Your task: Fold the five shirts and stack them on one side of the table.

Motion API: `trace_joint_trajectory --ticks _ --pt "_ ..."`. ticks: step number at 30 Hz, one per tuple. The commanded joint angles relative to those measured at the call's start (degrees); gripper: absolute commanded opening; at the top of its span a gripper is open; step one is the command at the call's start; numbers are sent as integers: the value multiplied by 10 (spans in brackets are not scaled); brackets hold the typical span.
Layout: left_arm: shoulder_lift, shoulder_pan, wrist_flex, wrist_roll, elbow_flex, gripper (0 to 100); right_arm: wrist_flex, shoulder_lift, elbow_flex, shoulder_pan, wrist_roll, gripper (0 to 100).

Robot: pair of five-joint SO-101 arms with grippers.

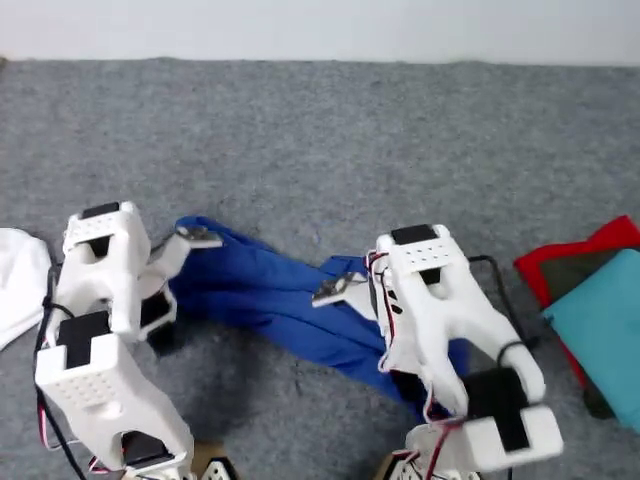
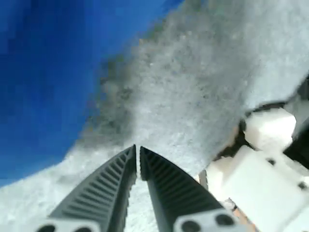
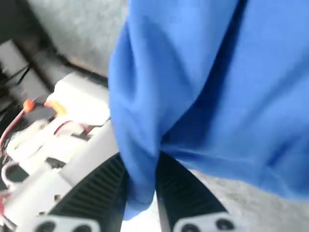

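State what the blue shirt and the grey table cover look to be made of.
Blue shirt: soft matte knit cloth, probably cotton; it drapes in loose folds.
Grey table cover: seemingly felt or short-pile carpet, matte, with a speckled, fuzzy grain.

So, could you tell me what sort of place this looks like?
Probably a robotics lab or workshop bench: a table covered in grey felt-like fabric against a plain white wall, the left arm and right arm with exposed wiring, and a blue shirt between them.

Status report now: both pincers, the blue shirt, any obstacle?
Left pincer shut, holds nothing. Right pincer shut on blue shirt. It lies bunched, unfolded. Red shirt, teal shirt lie aside.
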Motion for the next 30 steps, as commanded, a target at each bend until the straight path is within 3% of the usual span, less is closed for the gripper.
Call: trace_joint_trajectory --ticks 1,3,5,10,15,17,22,30 --pt "-30 -9 18 220 -92 13 1 -87 -47 -4 -76 13" --pt "-33 -25 19 334 -127 15 3 -121 -66 -5 -114 22" --pt "-33 -40 19 383 -145 15 19 -144 -76 -21 -142 61" --pt "-25 -33 18 384 -212 42 27 -182 -90 -61 -214 220" --pt "22 22 18 384 -307 280 -7 -183 -137 -60 -251 324" --pt "55 40 18 384 -340 333 3 -183 -167 -60 -264 329" --pt "169 82 18 367 -427 333 -22 -181 -178 -3 -265 329" --pt "334 91 18 340 -629 326 -56 -83 -167 109 -262 329"
